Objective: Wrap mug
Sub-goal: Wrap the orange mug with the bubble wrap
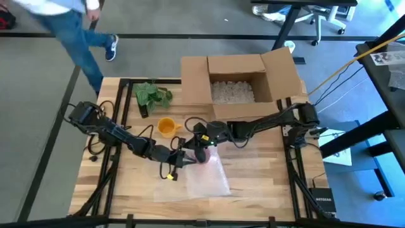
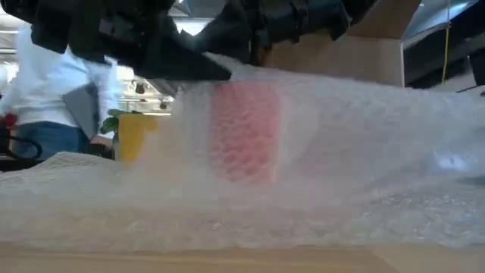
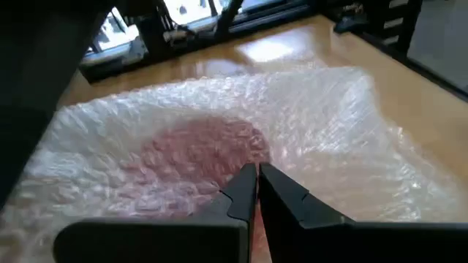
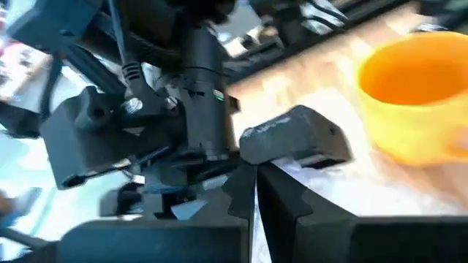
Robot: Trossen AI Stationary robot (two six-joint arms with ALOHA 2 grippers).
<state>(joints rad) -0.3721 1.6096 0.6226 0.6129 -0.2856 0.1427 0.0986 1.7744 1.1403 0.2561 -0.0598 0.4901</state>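
Two tools meet at mid-surface over the pink mug point(image 2: 244, 130), standing draped under bubble wrap point(image 1: 193, 178): left tool point(image 3: 256, 191) pinched on the film, right tool point(image 4: 254, 191) closed beside it; the fold wants slow, taut tension

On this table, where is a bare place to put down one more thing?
Free wood lies along the near edge of the table, right of the bubble wrap, and at the left below the plant. The middle is crowded: both pincers, left and right, meet over the pink mug, beside the yellow cup and box.
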